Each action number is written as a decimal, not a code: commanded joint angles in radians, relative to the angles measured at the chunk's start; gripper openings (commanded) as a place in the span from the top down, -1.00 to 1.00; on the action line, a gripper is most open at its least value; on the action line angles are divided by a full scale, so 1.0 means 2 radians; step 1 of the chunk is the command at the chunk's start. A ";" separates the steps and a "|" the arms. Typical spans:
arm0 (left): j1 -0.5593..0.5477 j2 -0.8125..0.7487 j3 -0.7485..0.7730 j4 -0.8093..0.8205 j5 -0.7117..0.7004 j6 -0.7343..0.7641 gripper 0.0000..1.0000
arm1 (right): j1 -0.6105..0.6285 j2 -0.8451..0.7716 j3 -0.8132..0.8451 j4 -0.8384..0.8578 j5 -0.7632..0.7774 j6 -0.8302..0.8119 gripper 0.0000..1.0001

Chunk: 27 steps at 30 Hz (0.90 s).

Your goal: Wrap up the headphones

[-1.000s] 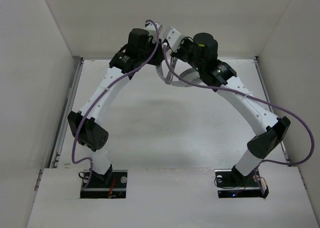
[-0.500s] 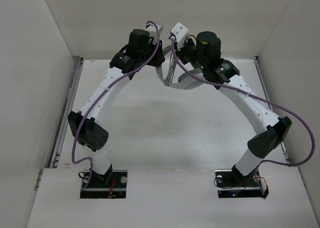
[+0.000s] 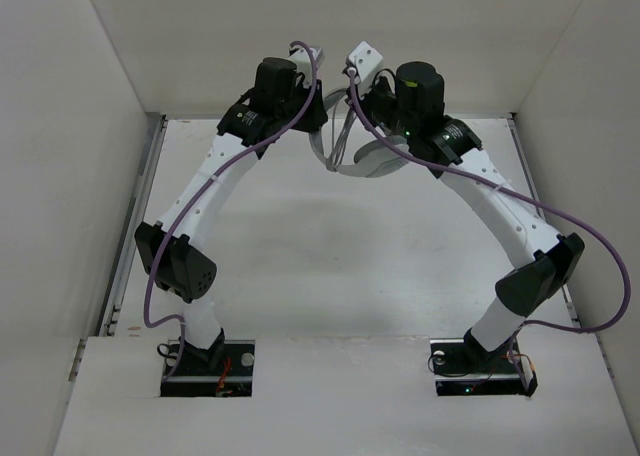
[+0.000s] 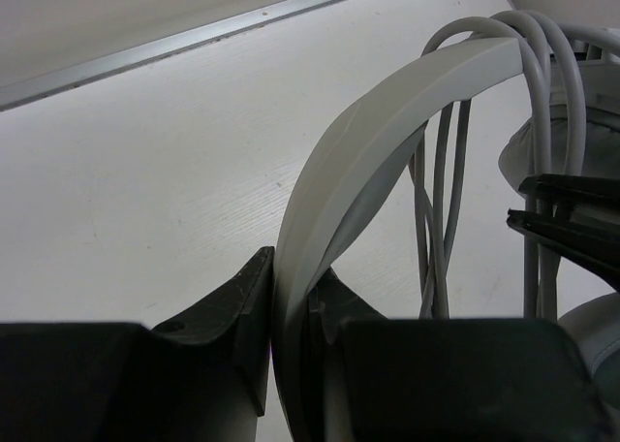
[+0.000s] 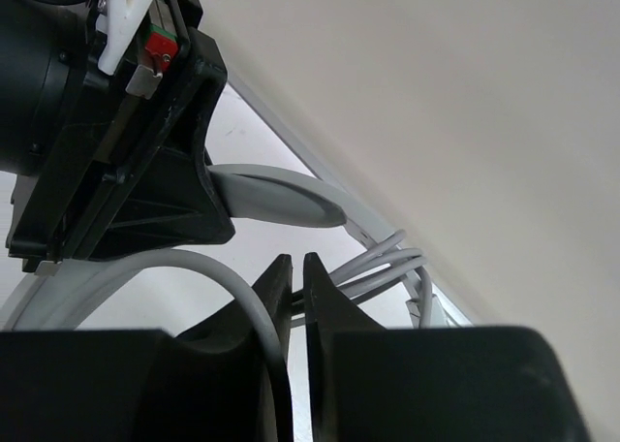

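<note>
The light grey headphones hang above the far middle of the table between both arms. My left gripper is shut on the flat headband, which rises out of its jaws. The thin grey cable lies in several loops over the headband's top and hangs down beside it. My right gripper is slightly open, with no cable pinched between its tips. A padded earcup shows at the right of the left wrist view. The plug is not visible.
The white back wall is close behind both grippers, with a metal rail along the table's far edge. The two wrists are nearly touching. Purple arm cables loop off both arms. Side walls stand left and right.
My right gripper has turned and moved slightly down. The headphones have shifted a little with it. The left arm is still.
</note>
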 commanded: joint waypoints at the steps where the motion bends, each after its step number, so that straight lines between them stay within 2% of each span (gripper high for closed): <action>1: 0.004 -0.038 0.012 0.047 0.020 -0.025 0.99 | -0.008 -0.022 0.024 -0.004 -0.002 0.017 0.63; 3: 0.005 -0.038 0.012 0.047 0.020 -0.025 0.99 | -0.008 -0.024 0.029 -0.006 -0.001 0.017 0.52; 6: 0.006 -0.038 0.011 0.047 0.020 -0.025 0.99 | -0.016 -0.024 0.047 -0.014 -0.003 0.017 0.46; 14: 0.007 -0.035 0.012 0.047 0.020 -0.025 0.98 | -0.039 -0.035 0.060 -0.028 -0.022 0.021 0.48; 27: 0.003 -0.033 0.015 0.046 0.020 -0.023 0.98 | -0.037 -0.038 0.073 -0.057 -0.055 0.028 0.24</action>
